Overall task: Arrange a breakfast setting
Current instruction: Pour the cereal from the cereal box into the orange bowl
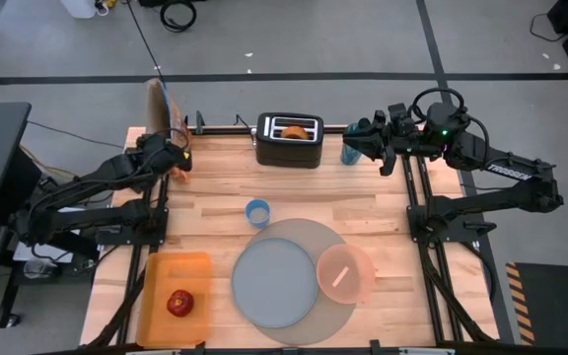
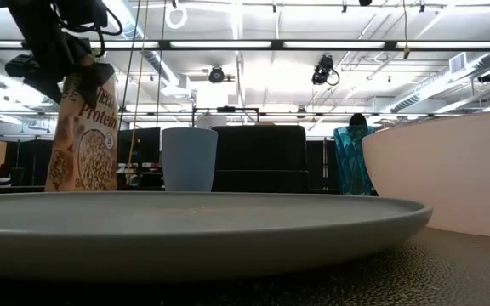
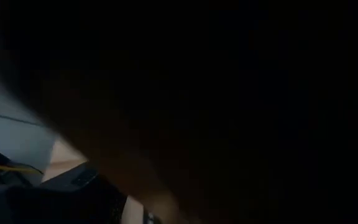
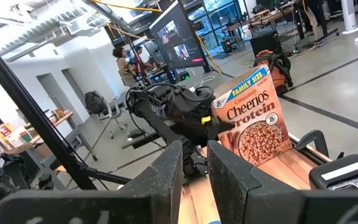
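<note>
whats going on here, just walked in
A two-arm robot is laying out breakfast on a wooden table. The left gripper is open beside a cereal box at the table's far left corner. The right gripper is high above the teal tumbler near the far right; it does not grip it. The grey plate lies on the grey mat, with the pink bowl overlapping them. The apple sits on the orange tray, a bagel half is in the toaster, and a small blue cup stands mid-table.

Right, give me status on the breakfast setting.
Left gripper open beside cereal box, back left. Right gripper high above teal tumbler, back right. Plate and bowl on mat; apple on orange tray.
</note>
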Controlling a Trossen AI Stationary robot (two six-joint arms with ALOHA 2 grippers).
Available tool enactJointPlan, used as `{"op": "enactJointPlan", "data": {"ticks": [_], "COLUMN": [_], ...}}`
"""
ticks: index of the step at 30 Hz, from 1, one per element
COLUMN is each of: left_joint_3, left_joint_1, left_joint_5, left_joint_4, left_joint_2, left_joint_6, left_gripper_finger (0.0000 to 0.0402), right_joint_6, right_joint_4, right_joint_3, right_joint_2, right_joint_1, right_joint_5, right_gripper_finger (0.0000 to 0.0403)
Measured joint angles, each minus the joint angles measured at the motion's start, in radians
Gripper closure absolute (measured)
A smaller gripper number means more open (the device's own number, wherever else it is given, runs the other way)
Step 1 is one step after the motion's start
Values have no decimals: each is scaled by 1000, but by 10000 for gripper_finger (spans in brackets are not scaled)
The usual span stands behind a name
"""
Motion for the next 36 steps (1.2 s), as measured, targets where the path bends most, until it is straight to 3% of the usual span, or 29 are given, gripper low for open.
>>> {"op": "enactJointPlan", "data": {"ticks": [3, 12, 18, 26, 30, 36], "left_joint_3": [26, 135, 140, 72, 24, -19], "left_joint_1": [-2, -18, -55, -222, -307, -361], "left_joint_5": [53, 23, 35, -78, -143, -223], "left_joint_4": [-6, -83, -190, -174, -111, -147], "left_joint_2": [-8, -68, -151, -237, -223, -216], "left_joint_6": [-21, 92, -1, -207, -240, -281], "left_gripper_finger": [72, 72, 72, 72, 72, 72], "right_joint_6": [1, -3, -13, -13, 7, 12], "right_joint_4": [0, 0, 0, 0, -1, -1], "right_joint_3": [0, 0, 0, 0, 0, 0], "right_joint_2": [0, 0, 0, 0, 1, 1], "right_joint_1": [0, -1, -2, -2, -2, 0], "right_joint_5": [0, 0, 0, 0, 0, 0], "right_gripper_finger": [321, 321, 321, 321, 321, 321]}}
